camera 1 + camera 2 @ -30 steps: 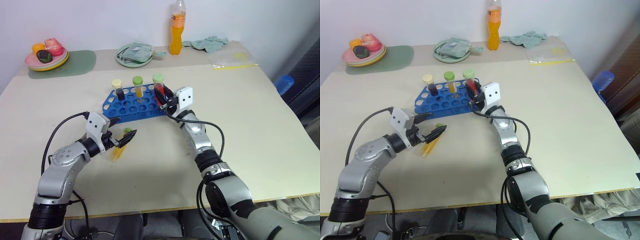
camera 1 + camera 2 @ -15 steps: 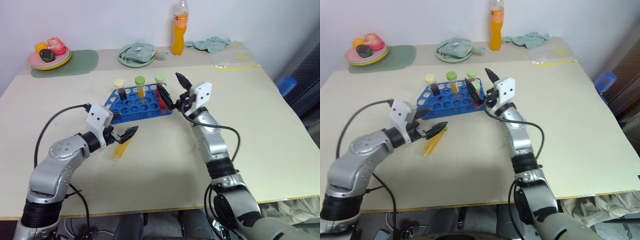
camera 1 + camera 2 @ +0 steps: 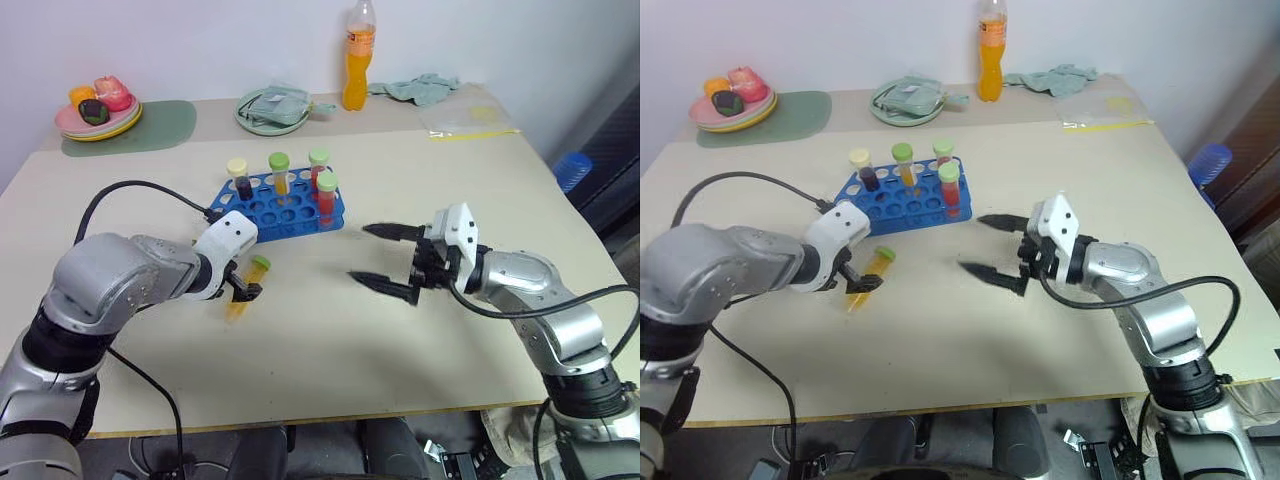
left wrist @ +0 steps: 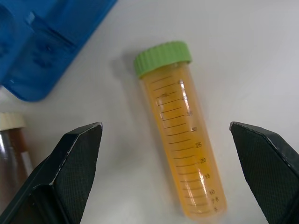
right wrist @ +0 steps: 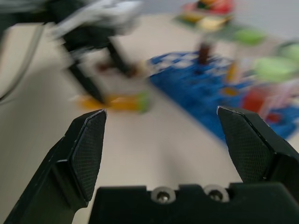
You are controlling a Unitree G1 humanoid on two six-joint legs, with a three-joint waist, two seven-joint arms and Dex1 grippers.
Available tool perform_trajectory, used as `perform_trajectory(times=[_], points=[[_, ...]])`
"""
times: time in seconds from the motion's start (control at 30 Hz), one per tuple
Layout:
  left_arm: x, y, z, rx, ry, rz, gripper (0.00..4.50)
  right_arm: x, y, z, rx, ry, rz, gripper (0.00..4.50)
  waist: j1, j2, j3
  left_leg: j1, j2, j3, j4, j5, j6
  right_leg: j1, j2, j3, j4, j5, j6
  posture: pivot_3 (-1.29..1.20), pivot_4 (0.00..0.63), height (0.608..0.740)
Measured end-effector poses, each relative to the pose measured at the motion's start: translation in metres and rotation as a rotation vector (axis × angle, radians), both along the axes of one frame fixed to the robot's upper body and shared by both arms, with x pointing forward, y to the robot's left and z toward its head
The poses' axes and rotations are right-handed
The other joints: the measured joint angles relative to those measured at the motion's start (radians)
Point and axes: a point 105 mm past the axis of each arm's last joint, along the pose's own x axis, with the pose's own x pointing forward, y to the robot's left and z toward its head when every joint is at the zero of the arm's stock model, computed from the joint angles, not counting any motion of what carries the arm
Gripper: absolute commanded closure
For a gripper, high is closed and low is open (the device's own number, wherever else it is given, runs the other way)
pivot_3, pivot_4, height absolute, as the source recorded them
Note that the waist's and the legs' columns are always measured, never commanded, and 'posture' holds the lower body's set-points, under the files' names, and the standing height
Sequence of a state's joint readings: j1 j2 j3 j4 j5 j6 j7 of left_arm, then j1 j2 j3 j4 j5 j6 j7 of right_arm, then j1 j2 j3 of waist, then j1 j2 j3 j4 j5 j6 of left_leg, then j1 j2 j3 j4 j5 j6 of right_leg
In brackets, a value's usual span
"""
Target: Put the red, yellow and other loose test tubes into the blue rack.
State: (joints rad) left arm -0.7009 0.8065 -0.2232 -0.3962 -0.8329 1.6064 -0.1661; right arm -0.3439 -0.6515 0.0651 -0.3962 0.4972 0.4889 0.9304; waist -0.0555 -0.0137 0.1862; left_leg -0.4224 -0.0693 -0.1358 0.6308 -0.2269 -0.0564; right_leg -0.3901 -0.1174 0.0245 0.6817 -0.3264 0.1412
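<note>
The blue rack (image 3: 285, 208) stands left of the table's middle with several capped tubes upright in it, among them a red one with a green cap (image 3: 326, 196) at its near right corner. One loose test tube of yellow liquid (image 4: 187, 154), green-capped, lies flat on the table just in front of the rack. My left gripper (image 3: 243, 288) points down over it, open, one finger on each side and apart from it. My right gripper (image 3: 358, 252) hovers open and empty to the right of the rack, pointing left.
Along the far edge stand an orange drink bottle (image 3: 355, 60), a plate holding a folded cloth (image 3: 270, 108), a plate of toy food (image 3: 95, 110) on a green mat, a teal cloth (image 3: 420, 88) and a clear bag (image 3: 470, 118). A blue ridged object (image 3: 570, 168) sits beyond the right edge.
My right gripper opened, left the red tube standing in the rack, and drew back to the right. My left gripper tipped downward over the yellow tube.
</note>
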Motion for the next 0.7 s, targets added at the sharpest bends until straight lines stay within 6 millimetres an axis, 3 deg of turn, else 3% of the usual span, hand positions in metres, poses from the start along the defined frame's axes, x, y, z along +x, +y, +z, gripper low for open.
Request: perform_trajectory(times=[0.1,0.17,0.37,0.53,0.7], points=[[0.007,-0.009,-0.007,-0.025,0.026,0.031,0.00,-0.003,0.002,-0.005,-0.009,0.014,0.007,0.32,0.014,0.000,0.000,0.000,-0.001,0.000,0.001,0.000,0.000,0.000,-0.001,0.000,0.000,0.000,0.000,0.00,0.150,0.740],[0.009,-0.012,-0.015,-0.026,0.050,0.054,0.93,-0.004,0.005,-0.011,-0.025,0.022,0.009,0.27,0.017,-0.001,0.000,-0.001,-0.001,0.000,0.002,0.000,0.000,0.000,-0.001,0.000,0.000,0.000,0.000,0.00,0.150,0.740],[0.011,-0.016,-0.012,-0.005,0.047,0.064,3.68,-0.003,0.006,-0.013,-0.033,0.013,-0.009,0.27,0.017,-0.001,0.000,-0.001,-0.001,0.000,0.002,0.001,-0.001,-0.001,-0.001,0.000,0.000,0.000,0.000,0.00,0.150,0.740],[0.006,-0.011,0.002,0.023,-0.006,0.031,3.75,-0.003,0.008,-0.014,-0.027,0.014,-0.015,0.27,0.014,-0.001,0.000,-0.002,-0.001,0.000,0.001,0.001,-0.002,-0.001,-0.001,0.000,0.000,0.000,0.000,0.00,0.150,0.740],[0.007,0.007,0.047,-0.042,-0.381,-0.016,3.75,-0.006,0.008,-0.020,-0.023,0.032,-0.018,0.27,0.011,0.000,0.000,-0.002,0.000,0.003,-0.001,0.003,-0.006,-0.003,-0.001,0.002,0.000,0.000,-0.001,0.00,0.150,0.740]])
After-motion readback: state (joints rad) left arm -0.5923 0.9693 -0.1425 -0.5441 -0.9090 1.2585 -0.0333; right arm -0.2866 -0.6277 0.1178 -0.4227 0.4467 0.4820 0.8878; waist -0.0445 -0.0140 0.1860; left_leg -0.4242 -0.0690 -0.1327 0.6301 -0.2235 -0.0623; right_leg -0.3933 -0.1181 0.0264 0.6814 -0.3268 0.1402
